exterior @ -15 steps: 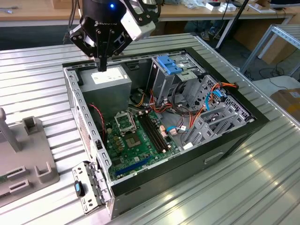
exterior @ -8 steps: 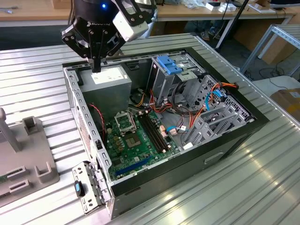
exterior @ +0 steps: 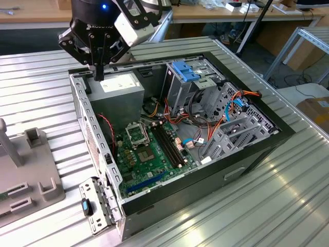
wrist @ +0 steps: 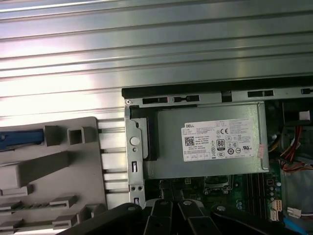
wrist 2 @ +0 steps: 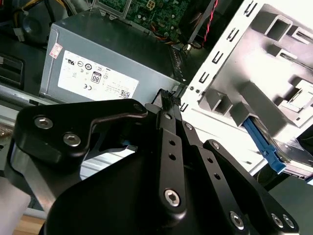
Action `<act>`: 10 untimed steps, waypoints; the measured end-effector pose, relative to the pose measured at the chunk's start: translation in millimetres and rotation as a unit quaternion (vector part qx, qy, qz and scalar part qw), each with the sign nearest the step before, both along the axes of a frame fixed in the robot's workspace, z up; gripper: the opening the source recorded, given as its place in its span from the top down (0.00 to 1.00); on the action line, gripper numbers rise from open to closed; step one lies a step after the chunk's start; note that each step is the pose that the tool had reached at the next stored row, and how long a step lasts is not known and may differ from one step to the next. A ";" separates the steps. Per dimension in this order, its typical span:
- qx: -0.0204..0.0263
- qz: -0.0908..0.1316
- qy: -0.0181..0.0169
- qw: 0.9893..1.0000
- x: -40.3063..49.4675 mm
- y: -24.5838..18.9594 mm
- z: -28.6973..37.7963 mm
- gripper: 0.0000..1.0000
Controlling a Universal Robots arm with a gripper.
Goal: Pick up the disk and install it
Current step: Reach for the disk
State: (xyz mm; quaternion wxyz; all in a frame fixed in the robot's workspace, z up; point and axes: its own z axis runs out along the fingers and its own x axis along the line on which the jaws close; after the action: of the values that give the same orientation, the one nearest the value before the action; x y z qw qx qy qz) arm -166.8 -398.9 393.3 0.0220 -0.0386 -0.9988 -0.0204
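Note:
The disk lies in a grey holder (wrist 2: 254, 58) beside the computer case. In the second wrist view I see its blue rail and dark body (wrist 2: 268, 151). In the first wrist view its blue rail (wrist: 19, 138) shows at the holder's (wrist: 54, 166) edge. My gripper (exterior: 99, 74) hangs over the case's corner by the power supply (exterior: 121, 85), at the exterior view's upper left. Its fingers (wrist 2: 168, 100) are shut together with nothing between them. It is apart from the disk.
The open case (exterior: 257, 149) holds a motherboard (exterior: 149, 149), cables and a grey drive cage with a light-blue top (exterior: 186, 71). The grey holder (exterior: 31, 170) sits on the ribbed metal table (exterior: 288, 206) at the exterior view's left. A loose bracket (exterior: 95, 206) lies beside the case.

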 end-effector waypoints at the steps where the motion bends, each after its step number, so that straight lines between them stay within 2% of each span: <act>1: 0.000 0.000 0.000 1.000 -2.6 0.0 0.0 0.89; 10: 0.000 0.000 0.000 1.000 -12.6 0.0 0.0 0.89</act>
State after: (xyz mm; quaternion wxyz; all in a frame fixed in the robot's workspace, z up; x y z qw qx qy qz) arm -179.4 -398.9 393.3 0.0220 -0.0386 -0.9988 -0.0204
